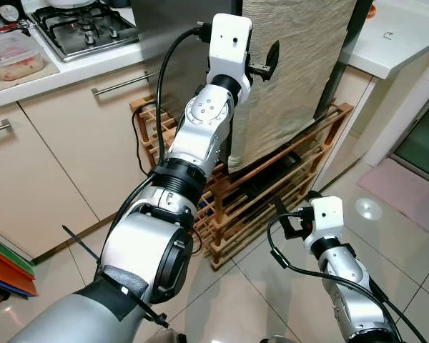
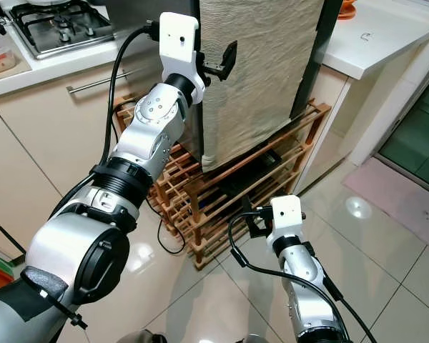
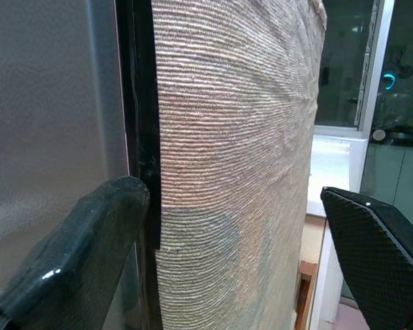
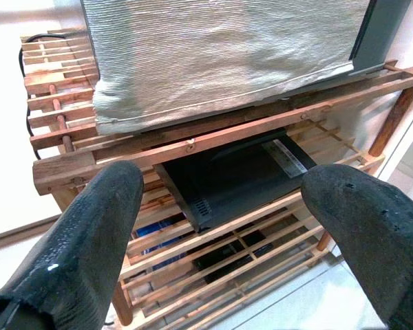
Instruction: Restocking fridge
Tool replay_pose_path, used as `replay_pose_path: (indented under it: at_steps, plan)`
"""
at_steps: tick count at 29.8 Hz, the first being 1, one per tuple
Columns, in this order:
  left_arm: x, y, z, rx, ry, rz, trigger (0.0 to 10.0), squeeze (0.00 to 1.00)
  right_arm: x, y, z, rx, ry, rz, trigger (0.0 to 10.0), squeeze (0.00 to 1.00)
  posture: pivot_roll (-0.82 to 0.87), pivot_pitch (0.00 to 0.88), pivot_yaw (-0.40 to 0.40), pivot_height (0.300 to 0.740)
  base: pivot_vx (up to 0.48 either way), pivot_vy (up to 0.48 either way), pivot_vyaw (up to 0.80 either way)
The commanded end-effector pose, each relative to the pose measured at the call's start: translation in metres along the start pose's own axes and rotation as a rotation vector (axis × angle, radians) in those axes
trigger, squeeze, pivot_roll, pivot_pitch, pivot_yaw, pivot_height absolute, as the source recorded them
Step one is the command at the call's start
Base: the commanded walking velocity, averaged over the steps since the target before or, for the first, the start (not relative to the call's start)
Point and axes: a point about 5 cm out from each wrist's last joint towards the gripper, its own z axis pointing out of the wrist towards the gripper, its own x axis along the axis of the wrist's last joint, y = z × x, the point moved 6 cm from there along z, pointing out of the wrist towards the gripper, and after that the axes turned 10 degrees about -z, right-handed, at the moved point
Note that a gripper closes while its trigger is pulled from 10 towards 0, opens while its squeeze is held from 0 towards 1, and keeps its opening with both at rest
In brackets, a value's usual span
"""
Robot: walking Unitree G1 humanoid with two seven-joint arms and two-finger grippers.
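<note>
- Woven beige cloth (image 1: 293,64) hangs over the front of the fridge (image 1: 168,50), a dark grey unit standing at 12 o'clock in the head views, on a wooden slatted rack (image 1: 272,193).
- Left end effector (image 1: 264,64) is raised at 12 o'clock, at the fridge's front by the cloth's left border; its fingers are spread. In the left wrist view one finger (image 3: 76,254) lies against the grey fridge face beside a black vertical seam, the other (image 3: 378,247) stands off past the cloth.
- Right end effector (image 4: 227,227) is low at 5 o'clock, above the tiled floor (image 1: 272,286), pointed at the rack; its fingers are spread wide with nothing between them.
- Rack carries a flat black device (image 4: 234,172) on a shelf beneath the cloth's lower hem.
- Counter (image 1: 64,71) at 10 o'clock bears a gas hob (image 1: 86,28) and a lidded plastic food container (image 1: 13,56); cabinet doors with bar handles sit below.
- White counter (image 1: 400,36) stands at 2 o'clock, past the fridge.
- Pink mat (image 1: 407,193) lies on the floor at 3 o'clock.
</note>
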Motion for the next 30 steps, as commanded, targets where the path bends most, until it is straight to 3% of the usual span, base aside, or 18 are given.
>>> replay_pose_path:
  at_steps: [1,2,3,4,16,18,20,21,30]
  plan:
    - [0.000,0.002,0.003,-0.012,-0.015,0.000,10.0,0.00,-0.002,-0.003,0.000,0.012,-0.008,-0.001,10.0,0.00,-0.12,0.023,0.039,0.740,0.000,0.000,0.00]
    - [0.000,0.002,0.003,-0.012,-0.015,0.000,10.0,0.00,-0.002,-0.003,0.000,0.012,-0.008,-0.001,10.0,0.00,-0.12,0.023,0.039,0.740,0.000,0.000,0.00]
    - [-0.003,0.001,0.003,-0.012,-0.028,0.000,4.2,0.00,-0.002,-0.003,0.000,0.012,-0.008,-0.001,10.0,0.00,-0.12,0.023,0.039,0.740,0.000,0.000,0.00]
    - [-0.006,0.001,0.003,-0.015,-0.039,0.001,0.0,0.00,-0.002,-0.003,0.000,0.011,-0.008,-0.002,10.0,0.00,-0.12,0.023,0.040,0.740,0.000,0.000,0.00]
    - [-0.027,-0.006,0.001,0.021,-0.117,0.034,0.2,0.00,-0.002,-0.003,0.000,0.009,-0.011,-0.001,10.0,0.00,-0.13,0.027,0.045,0.740,0.000,0.000,0.00]
    - [-0.028,-0.008,0.001,0.032,-0.123,0.050,4.5,0.00,-0.002,-0.003,0.000,0.009,-0.011,-0.001,10.0,0.00,-0.13,0.028,0.046,0.740,0.000,0.000,0.00]
    - [-0.029,-0.009,0.001,0.037,-0.125,0.057,4.5,0.00,-0.002,-0.003,0.000,0.009,-0.011,-0.001,10.0,0.00,-0.13,0.028,0.046,0.740,0.000,0.000,0.00]
    - [-0.030,-0.008,0.001,0.034,-0.129,0.049,0.0,0.00,-0.002,-0.003,0.000,0.010,-0.011,-0.001,10.0,0.00,-0.13,0.029,0.046,0.740,0.000,0.000,0.00]
    - [-0.034,-0.004,0.001,0.024,-0.145,0.040,0.0,0.00,-0.002,-0.004,0.000,0.013,-0.011,-0.001,10.0,0.00,-0.13,0.030,0.047,0.740,0.000,0.000,0.00]
